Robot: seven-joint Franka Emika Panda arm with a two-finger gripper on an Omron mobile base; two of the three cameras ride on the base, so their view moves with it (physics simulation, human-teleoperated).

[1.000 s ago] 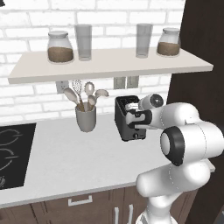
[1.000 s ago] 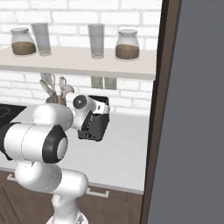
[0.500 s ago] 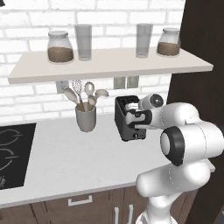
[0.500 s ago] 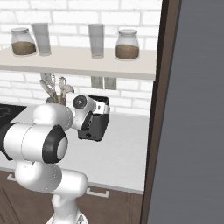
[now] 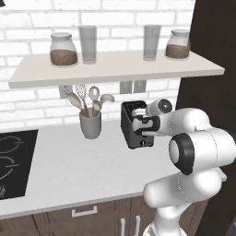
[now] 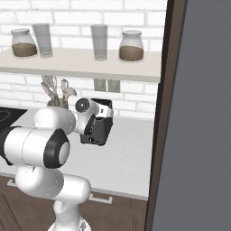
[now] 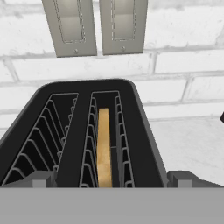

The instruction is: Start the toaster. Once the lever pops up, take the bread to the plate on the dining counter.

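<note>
1. The gripper (image 5: 139, 127) hangs at the toaster's front end, jaws spread wide and holding nothing; in the hand view its two tips (image 7: 37, 179) rise either side of the near end of the slots.
2. The toaster (image 5: 132, 123) stands toward the back right of the worktop (image 5: 69, 170), near the brick wall and below two wall switches (image 7: 96, 26).
3. The bread (image 7: 103, 148) sits on edge, deep in the right-hand slot; the left slot is bare.
4. The lever is hidden behind the hand, so its position cannot be told; it probably lies on the narrow face just under the tips.
5. To start the toaster well, one finger should come squarely onto the tab and push straight down to its stop, without shoving the toaster along the worktop.
6. A utensil cup (image 5: 91, 123) stands well left of the toaster, a hob (image 5: 11, 159) at the worktop's left edge.
</note>
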